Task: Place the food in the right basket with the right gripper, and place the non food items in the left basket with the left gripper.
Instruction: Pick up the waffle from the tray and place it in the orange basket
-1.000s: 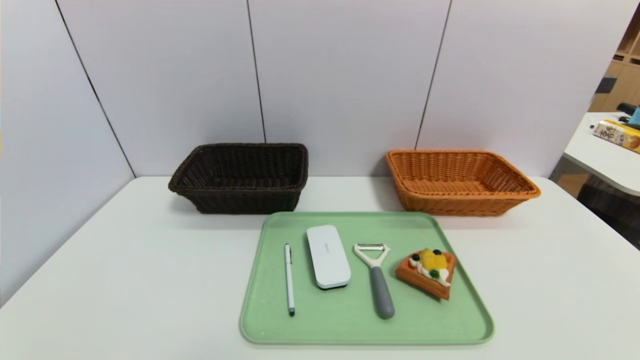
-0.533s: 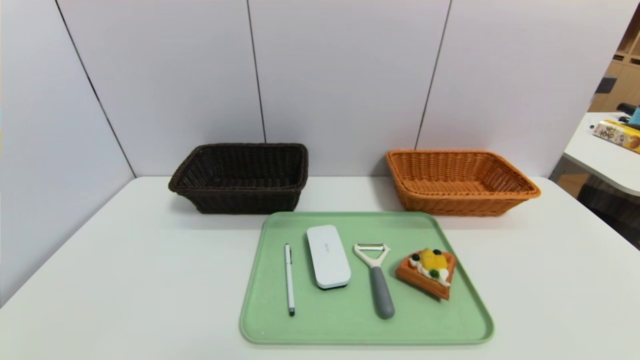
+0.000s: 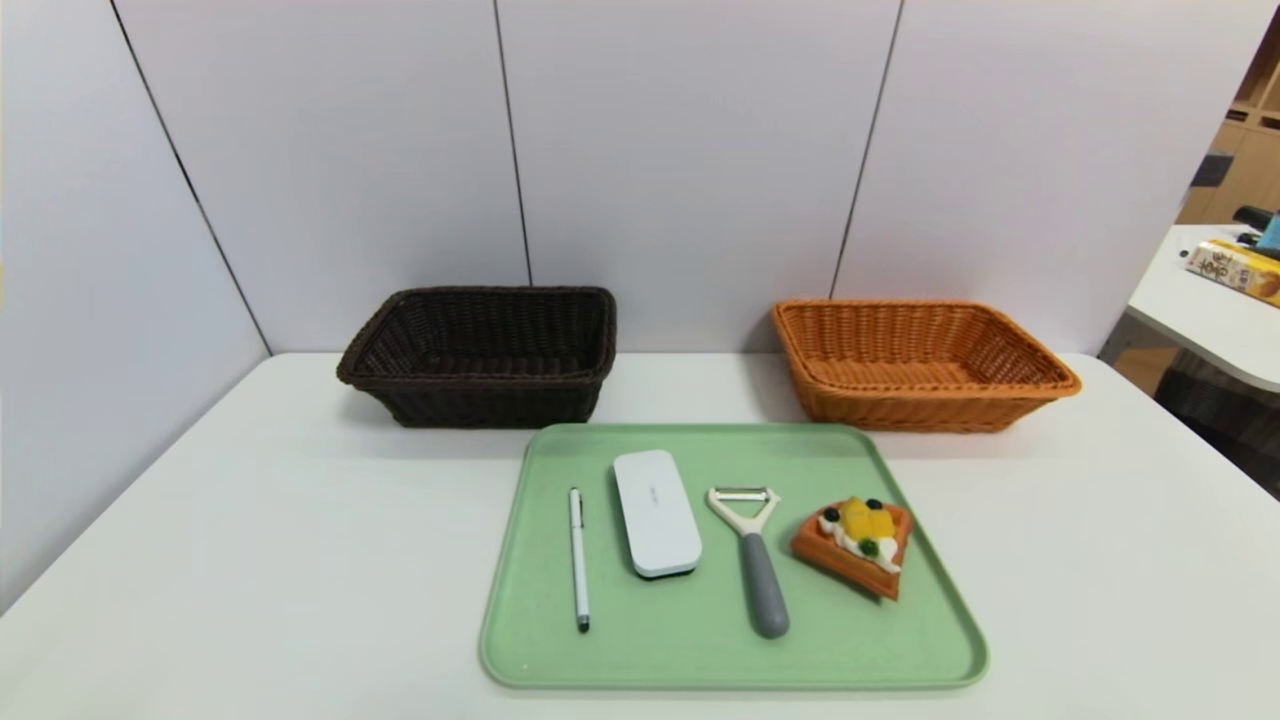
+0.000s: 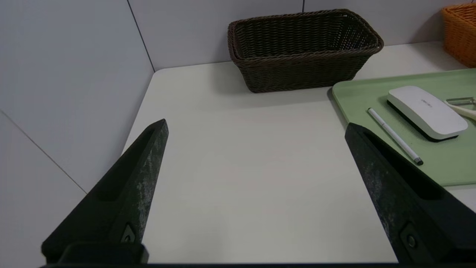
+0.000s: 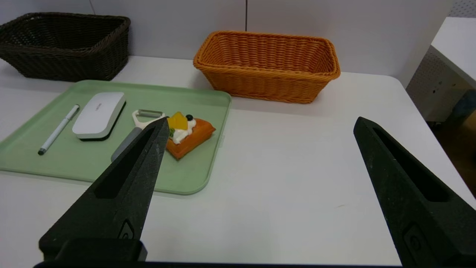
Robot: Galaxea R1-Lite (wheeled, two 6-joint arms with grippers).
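A green tray [image 3: 930,640] lies at the table's front middle. On it, from left to right, lie a white pen [image 3: 578,556], a white flat case [image 3: 656,511], a grey-handled peeler [image 3: 757,565] and an orange waffle slice with cream and fruit [image 3: 857,546]. A dark brown basket [image 3: 480,355] stands at the back left, an orange basket [image 3: 915,363] at the back right. Neither gripper shows in the head view. My left gripper [image 4: 254,126] hangs open over bare table left of the tray. My right gripper [image 5: 259,124] hangs open over bare table right of the tray, near the waffle slice [image 5: 187,134].
Grey partition walls close off the back and the left of the white table [image 3: 250,560]. A second table [image 3: 1215,310] with a yellow box stands off to the far right.
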